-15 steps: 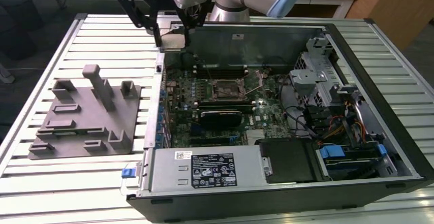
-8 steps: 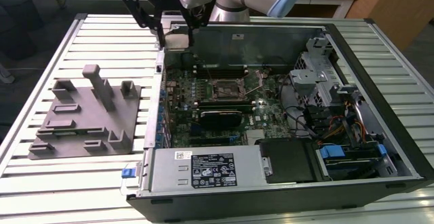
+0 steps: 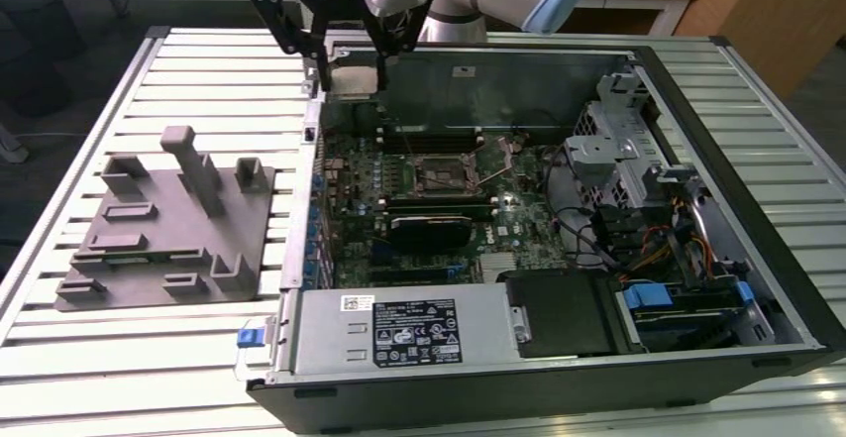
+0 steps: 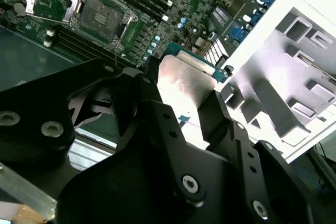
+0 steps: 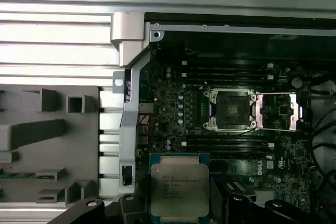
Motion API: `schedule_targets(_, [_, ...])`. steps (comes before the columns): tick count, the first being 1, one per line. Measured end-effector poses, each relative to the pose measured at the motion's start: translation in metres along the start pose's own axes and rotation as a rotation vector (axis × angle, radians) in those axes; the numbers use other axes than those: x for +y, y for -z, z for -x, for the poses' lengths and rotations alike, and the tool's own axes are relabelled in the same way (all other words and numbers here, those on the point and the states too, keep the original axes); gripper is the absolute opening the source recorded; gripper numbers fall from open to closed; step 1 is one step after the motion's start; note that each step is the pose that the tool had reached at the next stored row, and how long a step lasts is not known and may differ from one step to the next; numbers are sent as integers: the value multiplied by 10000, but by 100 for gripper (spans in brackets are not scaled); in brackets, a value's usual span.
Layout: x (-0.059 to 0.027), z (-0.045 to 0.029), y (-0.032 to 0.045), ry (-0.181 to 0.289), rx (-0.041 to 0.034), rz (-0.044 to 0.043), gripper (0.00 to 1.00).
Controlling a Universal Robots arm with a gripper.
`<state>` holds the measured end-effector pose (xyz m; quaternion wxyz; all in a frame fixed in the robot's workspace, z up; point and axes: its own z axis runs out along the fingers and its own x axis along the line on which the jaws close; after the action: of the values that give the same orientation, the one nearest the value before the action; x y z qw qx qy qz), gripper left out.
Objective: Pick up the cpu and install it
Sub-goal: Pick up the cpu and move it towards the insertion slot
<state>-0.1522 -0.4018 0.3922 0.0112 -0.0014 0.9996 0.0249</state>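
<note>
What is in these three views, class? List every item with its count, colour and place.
table: one, pale, slatted, beneath everything.
computer case: one, black, open, on the table.
motherboard: one, green, inside the computer case.
socket: one, metal-framed, open, on the motherboard.
fixture: one, grey, on the table, at the exterior view's left of the computer case.
cpu: one, silvery, held over the motherboard's edge.
gripper: one, black, shut on the cpu.
</note>
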Motion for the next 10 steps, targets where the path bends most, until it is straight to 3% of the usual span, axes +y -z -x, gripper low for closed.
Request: schedule_targets(10, [0,111,-2,0,0,0,54])
